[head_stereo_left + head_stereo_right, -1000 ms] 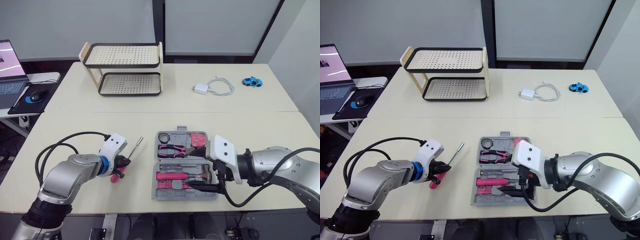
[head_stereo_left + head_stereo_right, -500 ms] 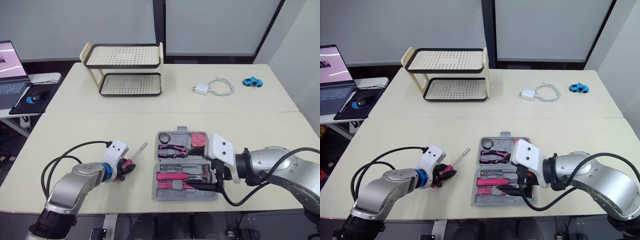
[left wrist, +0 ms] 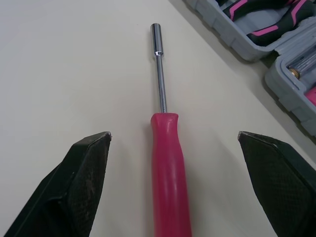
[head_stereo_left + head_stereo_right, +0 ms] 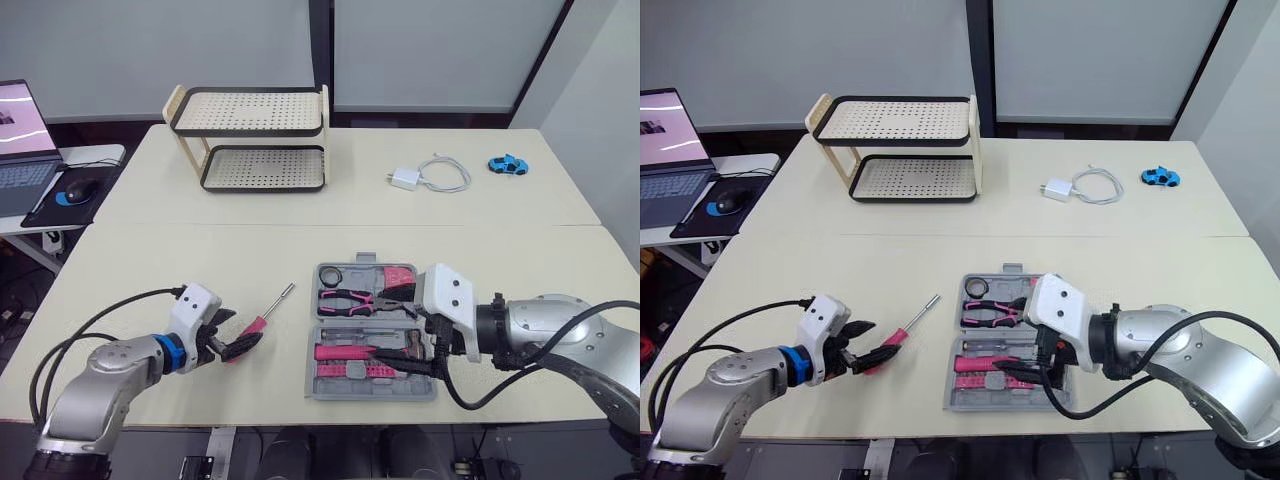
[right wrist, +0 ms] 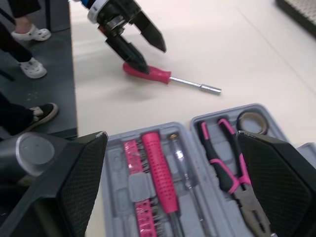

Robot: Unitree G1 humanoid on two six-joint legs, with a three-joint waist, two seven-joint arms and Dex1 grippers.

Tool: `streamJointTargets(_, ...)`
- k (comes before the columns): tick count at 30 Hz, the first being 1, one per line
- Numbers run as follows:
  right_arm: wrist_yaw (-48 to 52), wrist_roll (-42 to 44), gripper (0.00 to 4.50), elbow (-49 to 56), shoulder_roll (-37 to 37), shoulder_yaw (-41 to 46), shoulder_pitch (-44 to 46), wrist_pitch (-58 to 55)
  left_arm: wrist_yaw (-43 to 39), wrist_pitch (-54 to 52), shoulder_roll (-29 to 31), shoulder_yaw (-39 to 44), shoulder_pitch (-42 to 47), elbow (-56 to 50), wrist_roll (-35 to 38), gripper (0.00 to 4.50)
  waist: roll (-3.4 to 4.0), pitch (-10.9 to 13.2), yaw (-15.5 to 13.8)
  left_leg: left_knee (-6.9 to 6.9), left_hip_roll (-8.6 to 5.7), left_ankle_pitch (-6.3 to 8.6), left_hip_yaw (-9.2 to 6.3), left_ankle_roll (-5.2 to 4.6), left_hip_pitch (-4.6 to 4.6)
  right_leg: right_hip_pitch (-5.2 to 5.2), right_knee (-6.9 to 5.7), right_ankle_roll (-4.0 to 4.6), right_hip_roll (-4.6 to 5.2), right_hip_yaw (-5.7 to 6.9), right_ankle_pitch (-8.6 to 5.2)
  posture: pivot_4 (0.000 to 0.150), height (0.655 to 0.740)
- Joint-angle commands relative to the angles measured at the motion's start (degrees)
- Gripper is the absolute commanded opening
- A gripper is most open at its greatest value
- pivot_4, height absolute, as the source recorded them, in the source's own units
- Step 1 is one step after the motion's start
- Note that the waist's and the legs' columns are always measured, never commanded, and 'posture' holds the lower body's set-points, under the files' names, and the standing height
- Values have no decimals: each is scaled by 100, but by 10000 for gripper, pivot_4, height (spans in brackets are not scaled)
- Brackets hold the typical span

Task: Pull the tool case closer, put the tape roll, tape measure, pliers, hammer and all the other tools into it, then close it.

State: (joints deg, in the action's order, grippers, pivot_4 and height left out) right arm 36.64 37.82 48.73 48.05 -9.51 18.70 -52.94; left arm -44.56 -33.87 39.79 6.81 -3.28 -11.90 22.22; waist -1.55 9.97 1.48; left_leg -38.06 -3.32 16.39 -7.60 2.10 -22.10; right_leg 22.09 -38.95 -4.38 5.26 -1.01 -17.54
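**Pink screwdriver loose between the left claw's open fingers**

Found the left claw spread wide and gripping nothing. Saw the screwdriver flat on the table, its handle end between the two fingers and touching neither, its steel shaft running straight ahead of the claw. Judged the long axis in line with the claw's reach, so a plain closing would catch the handle across its width. Placed the tool case ahead of that claw, past the shaft's tip, near it but apart. Found the right claw wide open too, empty, hovering over the case, with pliers and tape roll already seated beyond it. Reckoned the left claw by far the nearer to the screwdriver.

Against half a second earlier: had looked closed about the pink handle, closer to the case. Had since let go and drawn back along the handle. Saw the screwdriver barely shifted, and the right claw much where it had been.
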Motion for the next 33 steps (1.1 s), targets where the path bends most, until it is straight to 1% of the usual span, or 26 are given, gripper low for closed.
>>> streamJointTargets(1, 26, -236, 45000, 147, -17, -51, -59, 299, 119, 548, -167, -104, 106, 269, -281, 42890, 0, 0, 0, 0, 0, 0, 0, 0, 0, 0, 0, 0, 0, 0, 0, 1500, 7400)
streamJointTargets(8, 137, -397, 45000, 127, -16, -118, -121, 441, 255, 1051, -557, -408, 329, 896, -640, 42890, 0, -1, 0, 0, -1, 0, 0, 0, 1, 0, -2, 0, 0, 1, 0, 1500, 7400)
streamJointTargets(13, 163, -385, 45000, 141, -17, -100, -139, 390, 277, 1246, -664, -522, 451, 1242, -835, 42890, 0, -1, 1, 0, -1, 0, -2, 0, 1, -1, -2, 0, -1, 2, 0, 1500, 7400)
streamJointTargets(15, 157, -373, 45000, 153, -20, -80, -153, 360, 259, 1317, -686, -586, 445, 1298, -891, 38998, 0, -1, 1, 0, -1, 0, -1, 0, 2, -1, -2, 0, -1, 2, 0, 1500, 7400)
streamJointTargets(17, 160, -363, 45000, 171, -19, -69, -165, 335, 228, 1314, -689, -643, 428, 1326, -928, 34021, 1, -2, 1, 0, -1, 0, -2, 0, 2, -1, -2, 0, -1, 2, 0, 1500, 7400)
streamJointTargets(25, 144, -290, 45000, 232, 6, 37, -222, 232, 181, 1423, -713, -752, 303, 1385, -1032, 8921, 23, -19, 0, 0, -2, 2, -2, -4, 5, -4, -1, 0, 0, 1, 0, 1500, 7400)
streamJointTargets(26, 142, -283, 45000, 236, 13, 46, -230, 227, 185, 1455, -719, -749, 305, 1400, -1034, 7300, 25, -22, 0, 0, -2, 3, -2, -5, 5, -5, -1, 0, 0, 1, 0, 1500, 7400)
streamJointTargets(29, 127, -289, 45000, 256, 28, 87, -265, 233, 183, 1545, -638, -620, 322, 1393, -1011, 7408, 33, -31, 0, 0, -3, 4, -1, -7, 6, -6, -1, 0, 0, 1, 0, 1500, 7400)
streamJointTargets(33, 160, -426, 45000, 404, 118, 349, -533, 550, -183, 1652, -81, -85, 211, 845, -720, 7408, 31, -32, 9, 2, 1, 4, -5, -7, 6, -5, -1, 0, -3, 3, 0, 1500, 7400)
